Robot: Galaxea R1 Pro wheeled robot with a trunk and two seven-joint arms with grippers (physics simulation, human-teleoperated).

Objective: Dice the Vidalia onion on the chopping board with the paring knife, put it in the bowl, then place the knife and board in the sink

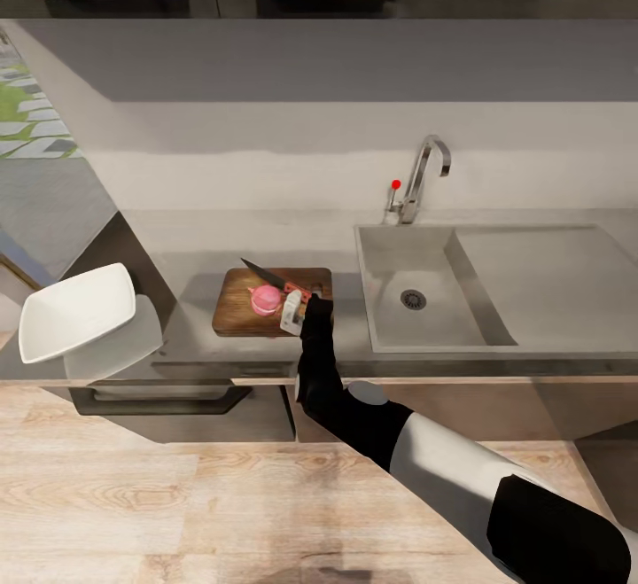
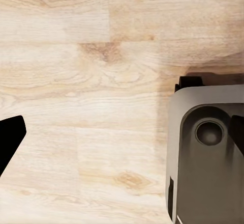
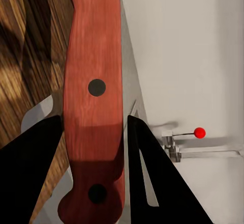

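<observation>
The right gripper [image 3: 94, 132] is clamped on the paring knife [image 1: 276, 282], blade over the pink onion [image 1: 264, 299] on the chopping board [image 1: 235, 309] near the countertop's [image 1: 186, 256] front edge; the left gripper's opening can't be told.

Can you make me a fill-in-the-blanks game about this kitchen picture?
1. The pink onion sits on the wooden ____.
2. The right end effector is shut on the knife, which has a ____ handle.
3. The white bowl stands at the ____ end of the countertop in the head view.
4. The little knob by the tap is ____.

Missing words: board; red; left; red
</observation>
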